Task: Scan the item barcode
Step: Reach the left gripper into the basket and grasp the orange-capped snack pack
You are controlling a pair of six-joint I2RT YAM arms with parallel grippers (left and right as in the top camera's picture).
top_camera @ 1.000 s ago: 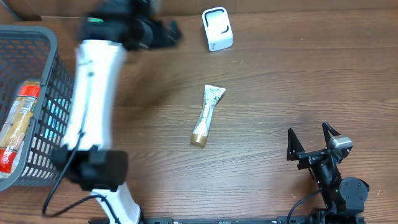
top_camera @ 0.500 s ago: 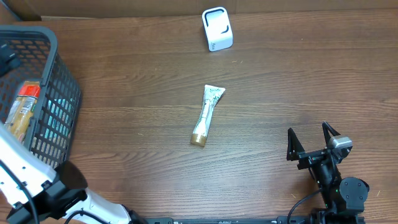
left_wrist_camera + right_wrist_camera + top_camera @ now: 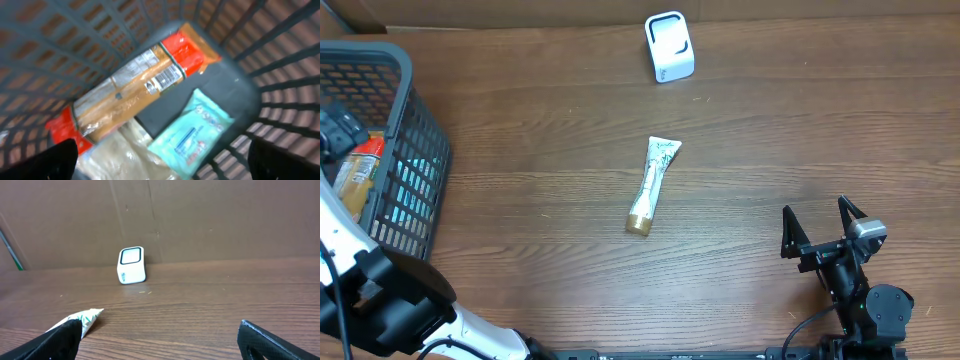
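Well, the right pincer (image 3: pixel 815 212) sat wide open and empty near right, the left pincer (image 3: pixel 165 162) likewise over the left basket (image 3: pixel 420 110), where grabbing the orange packet (image 3: pixel 135 90) might snag the wipes (image 3: pixel 192 132) just beside it.

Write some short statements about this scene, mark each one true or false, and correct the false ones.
1. The tube lies on the table, outside the basket. True.
2. The right gripper holds the tube. False: it is open, empty and apart from the tube.
3. The white scanner stands inside the basket. False: it stands on the table, away from the basket.
4. The orange package in the basket shows a barcode. True.
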